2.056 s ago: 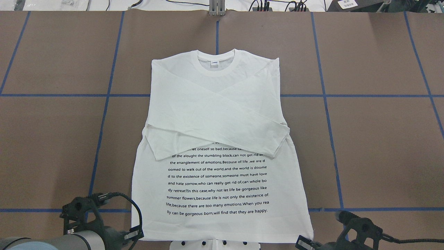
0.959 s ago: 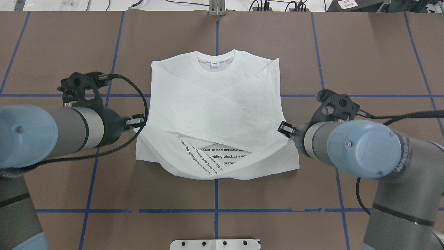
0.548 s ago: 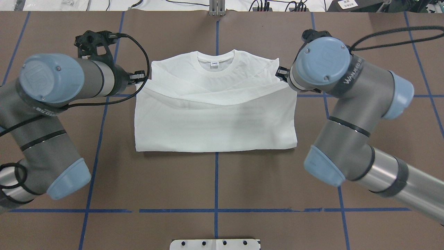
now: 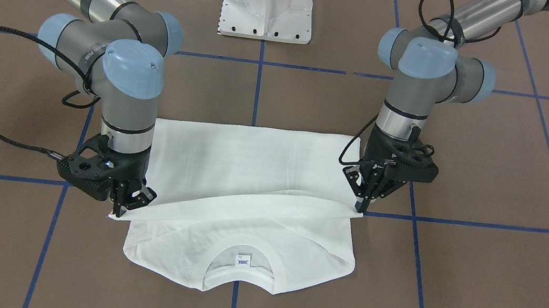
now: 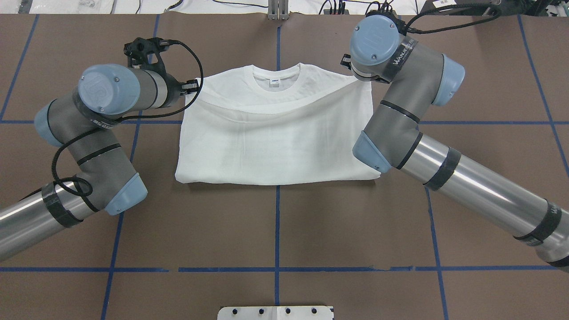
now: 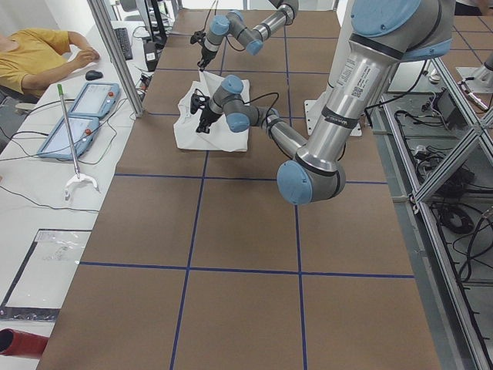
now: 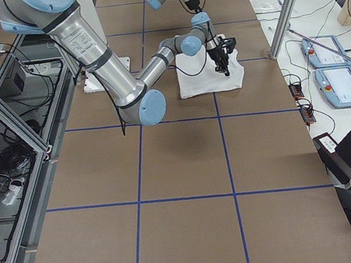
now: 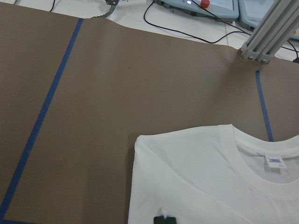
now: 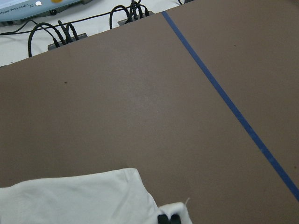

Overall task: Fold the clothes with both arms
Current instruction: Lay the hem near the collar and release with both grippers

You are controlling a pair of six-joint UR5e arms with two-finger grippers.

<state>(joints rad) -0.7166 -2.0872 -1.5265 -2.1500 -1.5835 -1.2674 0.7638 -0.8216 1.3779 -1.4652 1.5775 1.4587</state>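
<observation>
The white shirt [image 5: 275, 146] lies on the brown table, folded in half, its text block hidden. The round collar [image 5: 276, 78] with its small tag points away from me. My left gripper [image 5: 194, 85] is shut on the hem's left corner, just above the shirt's left shoulder; in the front-facing view this gripper [image 4: 359, 206] is on the right. My right gripper [image 4: 119, 210] is shut on the other hem corner by the right shoulder; in the overhead view its wrist hides it. The hem sags between the two grippers below the collar [image 4: 239, 271]. Each wrist view shows shut fingertips [image 8: 164, 219] on white cloth [image 9: 93, 200].
The white pedestal base [image 4: 269, 2] stands at the table's near edge. Blue tape lines [image 5: 278, 222] grid the brown table. A metal post [image 5: 278, 11] and cables lie past the far edge. An operator in yellow [image 6: 31, 54] sits by teach pendants [image 6: 77, 116].
Both grippers have carried the hem from the near edge up over the shirt toward the collar. The text block is now covered. In the last half second they moved farther toward the shoulders.
</observation>
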